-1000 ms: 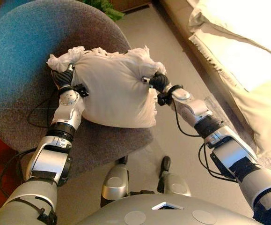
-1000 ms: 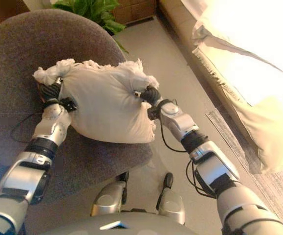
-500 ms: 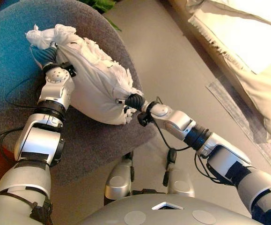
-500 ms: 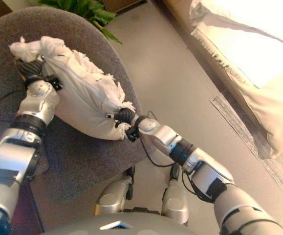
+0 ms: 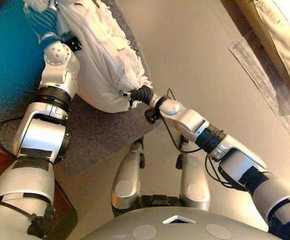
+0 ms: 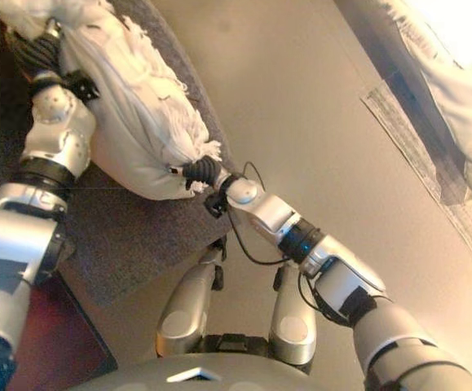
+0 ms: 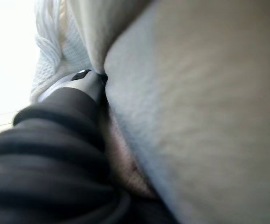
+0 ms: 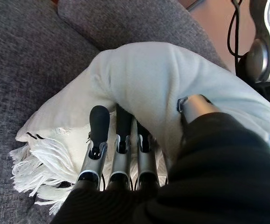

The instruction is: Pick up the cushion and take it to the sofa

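Cushion (image 5: 102,60) now tipped steeply, lifting off the grey chair (image 5: 94,135).
Right hand (image 8: 125,154) pinches its fringed corner; left hand's (image 5: 44,22) grip I cannot tell. Next: turn toward the sofa (image 5: 285,30).

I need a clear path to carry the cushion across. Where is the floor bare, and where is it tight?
Bare: the beige floor between the grey chair and the rug by the sofa. Crowded: on the chair seat, where the cushion hangs between the left hand and right hand.

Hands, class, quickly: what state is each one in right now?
Left hand: pressed into the cushion; fingers hidden, cannot be told.
Right hand: closed, fingers and thumb pinching the cushion's fringed corner.
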Motion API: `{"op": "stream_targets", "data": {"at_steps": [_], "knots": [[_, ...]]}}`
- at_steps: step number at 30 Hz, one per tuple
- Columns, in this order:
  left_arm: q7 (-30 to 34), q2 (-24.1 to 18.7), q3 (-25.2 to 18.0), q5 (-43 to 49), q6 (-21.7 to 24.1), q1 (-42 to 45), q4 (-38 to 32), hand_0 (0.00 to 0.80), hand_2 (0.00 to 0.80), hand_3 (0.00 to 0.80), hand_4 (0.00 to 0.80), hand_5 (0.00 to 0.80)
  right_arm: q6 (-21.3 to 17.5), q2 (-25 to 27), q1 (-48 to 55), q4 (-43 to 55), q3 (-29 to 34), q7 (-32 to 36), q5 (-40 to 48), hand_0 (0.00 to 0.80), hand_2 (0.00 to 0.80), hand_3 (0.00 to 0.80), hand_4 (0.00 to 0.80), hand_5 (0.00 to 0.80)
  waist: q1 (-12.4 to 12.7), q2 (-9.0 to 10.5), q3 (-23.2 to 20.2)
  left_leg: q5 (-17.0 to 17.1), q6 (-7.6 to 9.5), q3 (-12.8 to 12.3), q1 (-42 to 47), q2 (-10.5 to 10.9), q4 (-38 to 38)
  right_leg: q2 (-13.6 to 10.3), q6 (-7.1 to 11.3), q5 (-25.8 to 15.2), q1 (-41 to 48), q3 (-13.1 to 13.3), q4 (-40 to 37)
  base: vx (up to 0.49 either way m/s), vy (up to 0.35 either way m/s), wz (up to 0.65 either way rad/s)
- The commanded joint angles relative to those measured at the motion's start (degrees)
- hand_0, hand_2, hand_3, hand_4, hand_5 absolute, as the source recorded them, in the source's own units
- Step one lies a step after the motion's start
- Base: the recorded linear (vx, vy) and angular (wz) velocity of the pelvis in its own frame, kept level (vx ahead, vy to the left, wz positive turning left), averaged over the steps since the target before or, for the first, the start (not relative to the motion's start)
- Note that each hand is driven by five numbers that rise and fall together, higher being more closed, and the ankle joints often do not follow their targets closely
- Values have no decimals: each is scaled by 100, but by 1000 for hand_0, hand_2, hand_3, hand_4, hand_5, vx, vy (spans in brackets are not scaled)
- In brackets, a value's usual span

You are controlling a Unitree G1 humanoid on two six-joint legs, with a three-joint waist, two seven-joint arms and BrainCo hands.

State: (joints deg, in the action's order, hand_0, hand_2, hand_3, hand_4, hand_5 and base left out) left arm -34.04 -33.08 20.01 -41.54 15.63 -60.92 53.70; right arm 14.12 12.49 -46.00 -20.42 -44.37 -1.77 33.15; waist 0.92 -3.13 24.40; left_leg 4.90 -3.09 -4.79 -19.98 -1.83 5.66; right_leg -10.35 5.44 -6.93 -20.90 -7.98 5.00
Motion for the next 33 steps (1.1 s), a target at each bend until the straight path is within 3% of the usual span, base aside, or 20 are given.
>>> {"op": "stream_targets", "data": {"at_steps": [1, 2, 3, 4, 5, 6, 13, 21, 25, 29, 33], "knots": [[421, 363, 150, -43, 392, -1114, 175, 800, 800, 800, 800, 800, -44, -666, -369, 226, -39, 209, -205, 800, 800, 800, 800, 800, -164, 73, 94, -245, -10, -322, -666, 260, 1055, -271, 33, -17, -264, 153, 323, -9, 39, -3], [411, 359, 147, -39, 378, -1118, 194, 800, 800, 800, 800, 800, -42, -649, -380, 238, -30, 188, -187, 765, 765, 765, 765, 765, -175, 71, 103, -242, -11, -340, -664, 256, 1047, -271, 33, -20, -270, 155, 321, 0, 28, -5], [374, 352, 141, -29, 331, -1112, 222, 800, 800, 800, 800, 800, -22, -626, -394, 248, -1, 172, -108, 289, 289, 289, 289, 289, -192, 66, 115, -236, -11, -365, -639, 252, 1022, -268, 35, -22, -257, 155, 307, 5, 18, -10], [373, 352, 141, -30, 330, -1112, 223, 765, 765, 765, 765, 765, -20, -624, -395, 249, 1, 169, -102, 0, 0, 0, 0, 0, -193, 66, 118, -235, -11, -367, -635, 252, 1019, -268, 36, -22, -253, 155, 305, 12, 16, -11], [373, 334, 142, -22, 332, -1088, 250, 458, 458, 458, 458, 458, -1, -592, -392, 286, 15, 107, -66, 0, 0, 0, 0, 0, -206, 66, 125, -236, -16, -377, -607, 251, 1004, -267, 41, -16, -233, 155, 297, 14, 5, -7], [358, 318, 133, -2, 317, -1086, 271, 0, 0, 0, 0, 0, -26, -564, -391, 289, 42, 45, -41, 0, 0, 0, 0, 0, -216, 62, 127, -232, -17, -390, -565, 253, 967, -261, 40, -13, -199, 149, 273, 0, 0, 0], [243, 265, 118, 78, 430, -963, -75, 0, 0, 0, 0, 0, -276, -440, -296, 392, 284, -236, 114, 0, 0, 0, 0, 0, -193, 37, -44, -308, -15, -431, -176, 284, 819, -328, 36, 47, 191, 23, 146, 48, -24, 1], [210, 73, -99, 222, 93, -295, -926, 0, 0, 0, 0, 0, -370, -152, 76, 639, 829, -731, 444, 0, 0, 0, 0, 0, -79, -77, -618, -380, -14, -357, 648, 306, 386, -348, 55, 177, 1043, -181, -183, 151, -26, 6], [433, -60, -694, 336, 80, 691, -1557, 0, 0, 0, 0, 0, -639, 54, 838, 827, 1350, -855, 313, 0, 0, 0, 0, 0, -11, -104, -962, -429, 7, -273, 1059, 333, 185, -302, 67, 259, 1439, -250, -330, 178, -25, 7], [487, 28, -1459, 935, -9, 2107, -2384, 0, 0, 0, 0, 0, -725, 402, 1832, 1166, 1902, -533, 64, 0, 0, 0, 0, 0, 54, -140, -1290, -454, 33, -196, 1426, 319, 42, -265, 40, 357, 1752, -289, -335, 211, 0, 7], [584, -72, -2021, 1110, -167, 3051, -2740, 0, 0, 0, 0, 0, -734, 671, 2563, 1231, 2325, -264, 79, 0, 0, 0, 0, 0, 106, -140, -1644, -459, 32, -158, 1769, 291, -117, -227, 22, 418, 2079, -367, -414, 227, -10, 10]]}}
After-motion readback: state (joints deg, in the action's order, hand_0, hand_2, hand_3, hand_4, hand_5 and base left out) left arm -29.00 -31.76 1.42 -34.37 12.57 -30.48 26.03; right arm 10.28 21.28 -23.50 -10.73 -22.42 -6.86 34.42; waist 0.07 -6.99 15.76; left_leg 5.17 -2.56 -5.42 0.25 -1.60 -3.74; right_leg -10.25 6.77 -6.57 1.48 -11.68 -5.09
